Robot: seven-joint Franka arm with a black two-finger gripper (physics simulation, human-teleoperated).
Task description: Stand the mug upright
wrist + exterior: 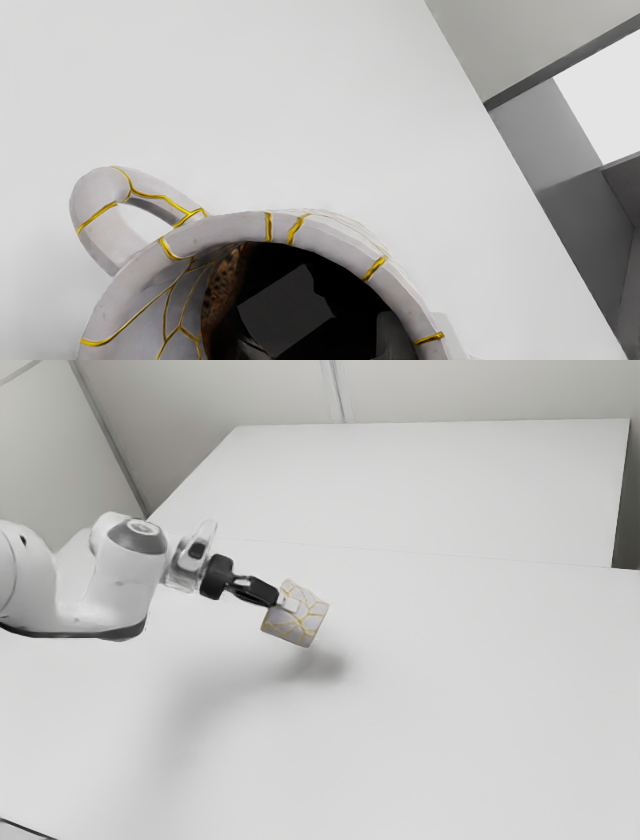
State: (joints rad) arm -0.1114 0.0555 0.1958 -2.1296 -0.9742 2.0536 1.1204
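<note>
In the exterior view, the gripper holds the tilted mug just beyond its hand, above the table, handle hidden. In the wrist view, the mug is cut off and its dark inside unclear; the nearly closed fingers pinch its wall.

The mug looks like smooth ceramic with metallic gold veins.

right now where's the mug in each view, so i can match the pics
Exterior view: the mug is near the middle, tilted in the pincer above the table.
Wrist view: close to the camera, rim facing it, handle showing.
Shared landmark: the white table behind the mug.
</note>
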